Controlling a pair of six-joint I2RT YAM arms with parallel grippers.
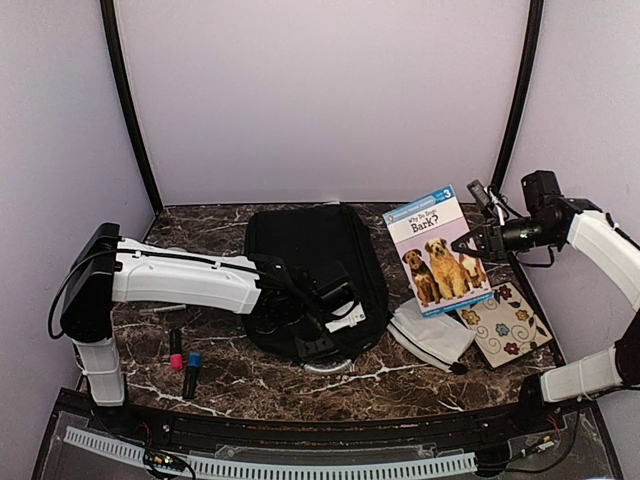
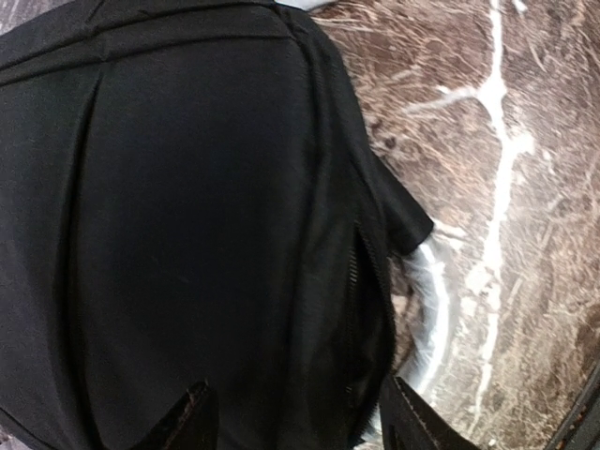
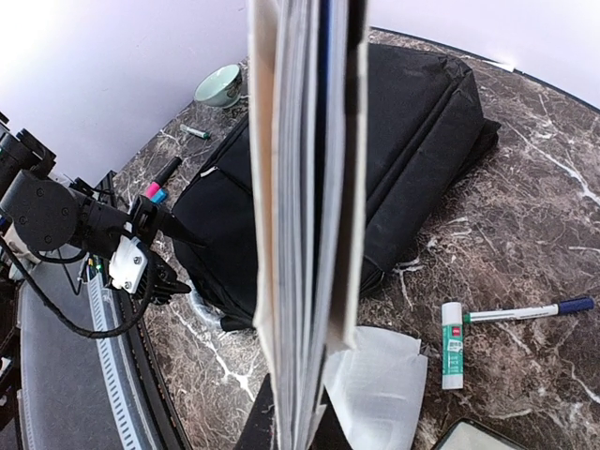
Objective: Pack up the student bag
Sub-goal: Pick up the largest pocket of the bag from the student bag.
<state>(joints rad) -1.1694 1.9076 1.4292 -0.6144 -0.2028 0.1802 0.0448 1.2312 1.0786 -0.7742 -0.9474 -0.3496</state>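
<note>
Near the left end of the desk's (image 1: pixel 262 382) near edge lie two markers (image 1: pixel 183 361), apart from everything else. The left arm reaches across from that side, and the left gripper (image 1: pixel 338 308) sits over the near end of the student bag (image 1: pixel 308 262). Its jaws stand apart, one fingertip on each side of the black cloth beside a zipper. I cannot tell whether they press on the fabric.

The bag lies flat in the middle of the desk, with its long axis running from the near edge toward the far edge. I cannot tell whether the zipper is open enough to take anything.

To the right, the right gripper (image 1: pixel 468 243) has its jaws clamped on the right edge of a book (image 1: pixel 436 252) with dogs on its cover. The book is lifted and tilted just beside the bag's right side. Below the book, toward the near right corner, lie a white pouch (image 1: pixel 430 336) and a flowered notebook (image 1: pixel 506 322).

The coming move probably turns on this: the bag lies to the left of the right jaws, so the book must travel leftward. Its flat face would have to line up with the bag's long axis, while the nearer left arm tends the mouth.
</note>
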